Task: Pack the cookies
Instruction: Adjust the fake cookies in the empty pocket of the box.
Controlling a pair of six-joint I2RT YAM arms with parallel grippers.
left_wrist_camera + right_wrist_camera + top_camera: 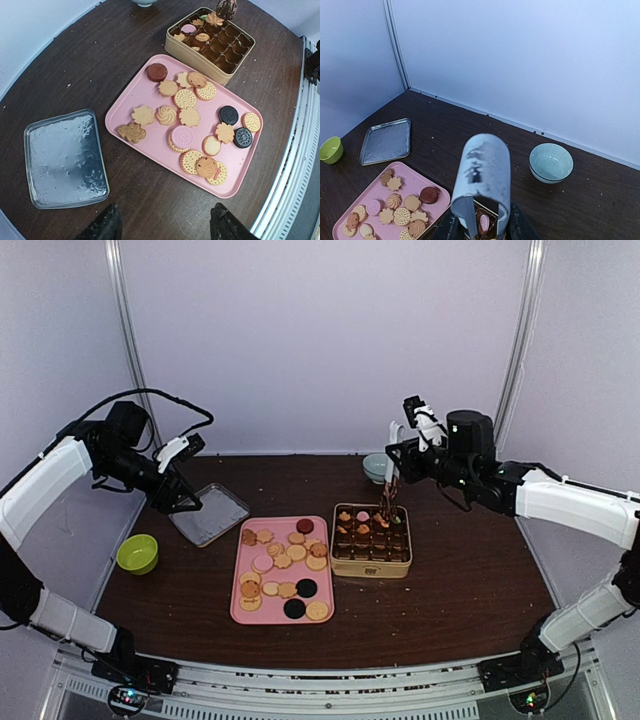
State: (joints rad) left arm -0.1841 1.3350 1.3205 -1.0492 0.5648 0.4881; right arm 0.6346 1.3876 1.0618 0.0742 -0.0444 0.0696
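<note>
On the table point(470, 580), near centre: pink tray point(152, 142), long side running away from the arm bases. Flat on it: most of the cookies point(166, 114), some overlapping at the near end. Among them: tan rounds, swirls and leaf shapes, one pink, one dark red at the far corner, two black toward the right edge.

Just right of the tray's far half: gold tin point(200, 60), lid off, divided into brown cells. Cannot tell whether tin and tray touch. In the cells along the tin's far side: a few more cookies, one pink, one small and green, the rest tan.

Left of the tray, flat on the table and a little apart from it: silver lid point(65, 160). Further left, near the table edge: green bowl point(137, 553). Behind the tin, by the back wall: pale blue bowl point(551, 161).

At the left gripper point(165, 231): fingers wide apart, nothing between them. Raised above the table beside the silver lid. No contact with lid, tray or cookies.

At the right gripper point(388, 505): tipped nearly level over the tin's far edge, right of its middle. In the wrist view, between the two dark fingers: pale curved piece point(482, 180) with dark marks, hiding the fingertips. Cannot tell what this piece is, nor whether the fingers are clamped on it, clamped on a cookie, or merely close together. Just below it: a glimpse of something pink and of the tin's cells.
</note>
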